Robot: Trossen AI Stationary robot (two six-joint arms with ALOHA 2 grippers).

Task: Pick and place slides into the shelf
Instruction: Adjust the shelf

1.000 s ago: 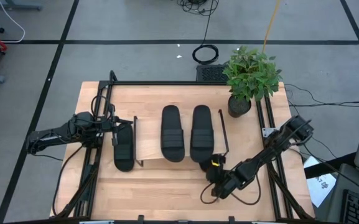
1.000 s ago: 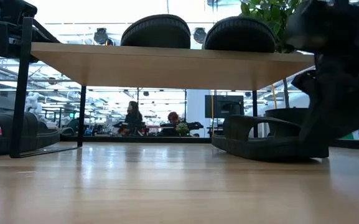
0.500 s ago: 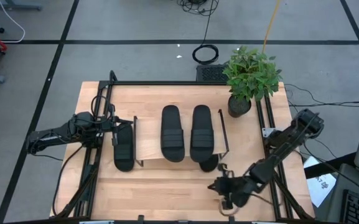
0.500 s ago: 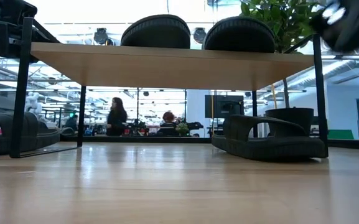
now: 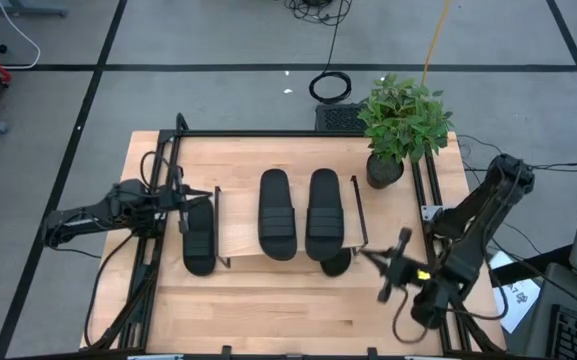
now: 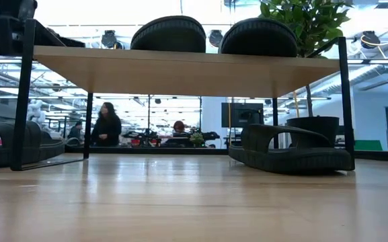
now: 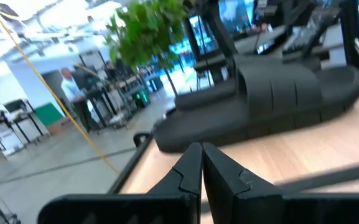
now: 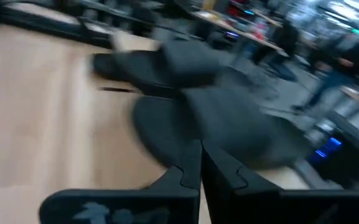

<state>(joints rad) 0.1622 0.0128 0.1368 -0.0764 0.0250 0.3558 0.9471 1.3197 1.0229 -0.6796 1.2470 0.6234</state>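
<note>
2 slides [image 5: 300, 213] sit on the shelf [image 5: 236, 232]. Both end effectors, left [image 5: 181, 199] and right [image 5: 389, 268], are closed, empty. Next: grab the slide [image 5: 199, 238] beside the shelf.

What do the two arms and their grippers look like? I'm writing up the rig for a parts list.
Both arms are dark, slender and jointed, with black cables running along them. The left gripper has two black, wedge-shaped fingers tapering to narrow tips from a flat black crossbar. The right gripper has the same fingers and crossbar; the high view shows a small yellow marking near its wrist.
</note>
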